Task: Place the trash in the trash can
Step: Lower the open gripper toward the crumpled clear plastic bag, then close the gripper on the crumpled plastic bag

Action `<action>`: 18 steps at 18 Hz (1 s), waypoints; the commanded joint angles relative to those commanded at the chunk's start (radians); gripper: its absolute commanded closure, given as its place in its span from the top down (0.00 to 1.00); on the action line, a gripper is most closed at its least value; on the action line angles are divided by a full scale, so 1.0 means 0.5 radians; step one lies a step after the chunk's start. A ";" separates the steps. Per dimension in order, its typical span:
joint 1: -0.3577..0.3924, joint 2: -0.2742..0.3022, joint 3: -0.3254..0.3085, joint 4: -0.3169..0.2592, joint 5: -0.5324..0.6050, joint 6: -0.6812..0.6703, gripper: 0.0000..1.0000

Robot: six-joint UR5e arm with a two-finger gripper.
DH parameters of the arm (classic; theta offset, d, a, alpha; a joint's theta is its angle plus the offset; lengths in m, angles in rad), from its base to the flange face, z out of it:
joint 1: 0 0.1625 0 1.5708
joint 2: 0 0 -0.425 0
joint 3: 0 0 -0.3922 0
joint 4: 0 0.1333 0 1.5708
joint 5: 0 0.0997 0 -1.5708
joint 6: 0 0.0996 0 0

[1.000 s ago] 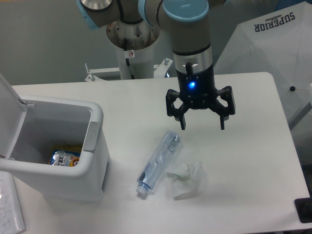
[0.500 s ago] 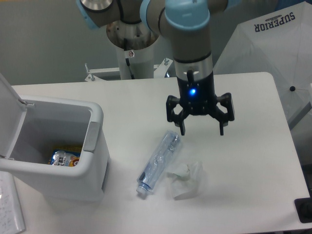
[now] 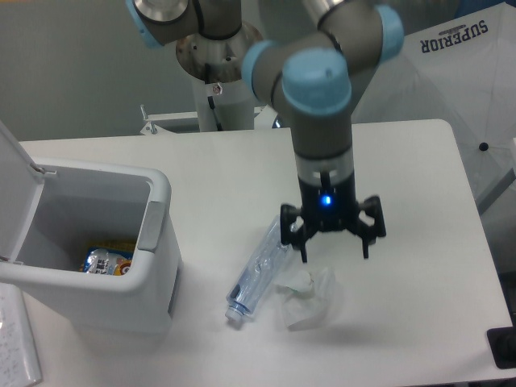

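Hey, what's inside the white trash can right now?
Inside the trash can, a blue-and-yellow printed packet lies at the bottom against the near wall. That wall hides the rest of the floor, so anything else there cannot be seen. The crushed bottle and crumpled wrapper lie on the table.

The table (image 3: 210, 161) was white. The trash can (image 3: 153, 266) was white with a grey side panel; its raised lid (image 3: 12, 161) was white. A packet (image 3: 106, 261) inside it was printed blue and yellow. The crushed bottle (image 3: 260, 270) was clear with a bluish tint. The crumpled wrapper (image 3: 310, 298) was clear to whitish. The gripper (image 3: 333, 250) was black, with a blue light lit above it. The arm's joints (image 3: 318, 81) were grey with light-blue caps. A white cover (image 3: 459, 89) bore dark lettering, "SUPERIOR".
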 joint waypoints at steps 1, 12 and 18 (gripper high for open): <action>0.027 -0.018 -0.003 0.003 -0.003 0.015 1.00; 0.074 -0.301 -0.009 0.012 0.003 0.175 1.00; 0.037 -0.331 -0.031 0.009 -0.009 0.120 1.00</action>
